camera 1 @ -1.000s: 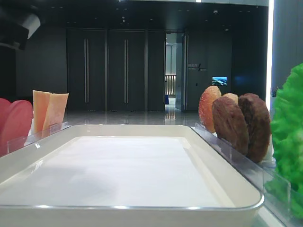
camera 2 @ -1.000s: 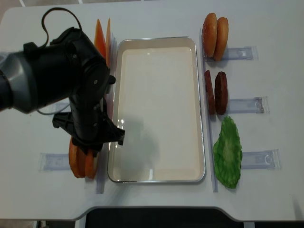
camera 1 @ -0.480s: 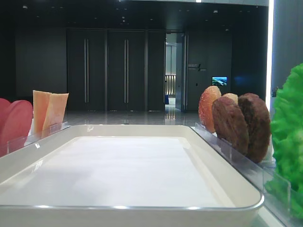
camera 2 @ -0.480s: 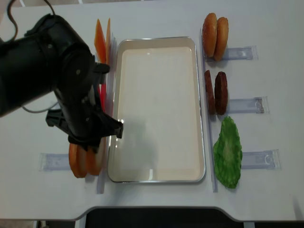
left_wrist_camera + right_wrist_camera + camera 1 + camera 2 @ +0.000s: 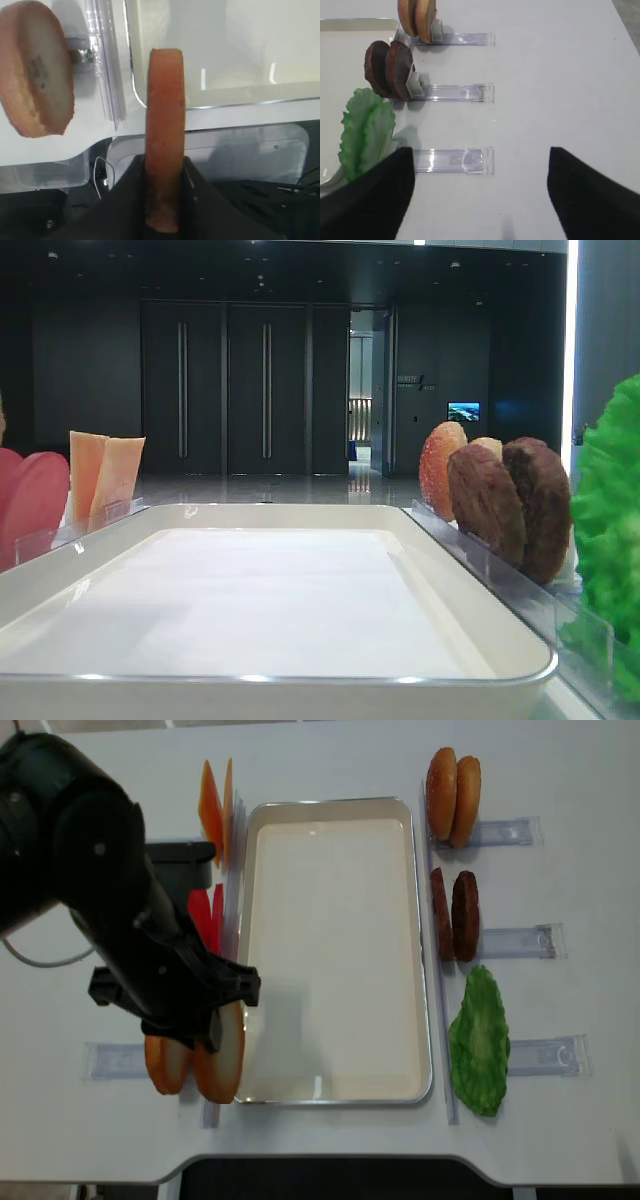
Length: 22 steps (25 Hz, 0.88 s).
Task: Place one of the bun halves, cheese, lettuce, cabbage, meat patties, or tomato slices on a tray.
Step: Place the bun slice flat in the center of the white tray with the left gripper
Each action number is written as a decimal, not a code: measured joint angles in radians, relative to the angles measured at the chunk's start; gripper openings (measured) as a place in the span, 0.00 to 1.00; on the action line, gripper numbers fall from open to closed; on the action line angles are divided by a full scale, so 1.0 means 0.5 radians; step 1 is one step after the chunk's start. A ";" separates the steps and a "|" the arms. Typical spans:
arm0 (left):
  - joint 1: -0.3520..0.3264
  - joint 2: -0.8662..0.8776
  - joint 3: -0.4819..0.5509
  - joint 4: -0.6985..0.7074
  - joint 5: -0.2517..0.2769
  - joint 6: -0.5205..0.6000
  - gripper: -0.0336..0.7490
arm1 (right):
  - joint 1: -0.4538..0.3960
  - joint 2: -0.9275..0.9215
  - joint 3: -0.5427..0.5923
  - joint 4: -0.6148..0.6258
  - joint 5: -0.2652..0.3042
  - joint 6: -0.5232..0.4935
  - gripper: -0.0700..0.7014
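**A:** What was the left gripper (image 5: 164,200) doing?

**B:** Its jaws were clamped on a bun half (image 5: 164,130), held on edge. In the overhead view it hung at the near left corner of the tray (image 5: 331,808), partly over the rim. A second bun half (image 5: 165,1063) stood just to its left, in its clear holder.

**A:** So which step was that?

**B:** I'd judge the pick was done and the carry was beginning. Next it called for swinging right over the white floor, lowering and letting go, ideally tipping the bun flat so it wouldn't roll.

**A:** And the right gripper (image 5: 476,192)?

**B:** Its fingers stood apart, holding nothing, over bare table on the right, near the lettuce (image 5: 365,131).

**A:** Anything in the way?

**B:** Only the raised rim. The tomato slices (image 5: 205,916) and cheese (image 5: 216,805) stood farther along the left; the meat patties (image 5: 453,915) and two more buns (image 5: 453,796) on the right, well apart.
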 joint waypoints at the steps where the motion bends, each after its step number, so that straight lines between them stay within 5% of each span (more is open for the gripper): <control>1: 0.025 -0.014 0.000 -0.020 0.000 0.019 0.20 | 0.000 0.000 0.000 0.000 0.000 0.000 0.77; 9: 0.213 -0.085 0.008 -0.116 -0.036 0.178 0.20 | 0.000 0.000 0.000 0.000 0.000 0.000 0.77; 16: 0.324 -0.086 0.153 -0.572 -0.539 0.552 0.20 | 0.000 0.000 0.000 0.000 0.000 0.000 0.77; 22: 0.385 0.021 0.325 -0.978 -0.862 0.975 0.20 | 0.000 0.000 0.000 0.000 0.000 0.000 0.77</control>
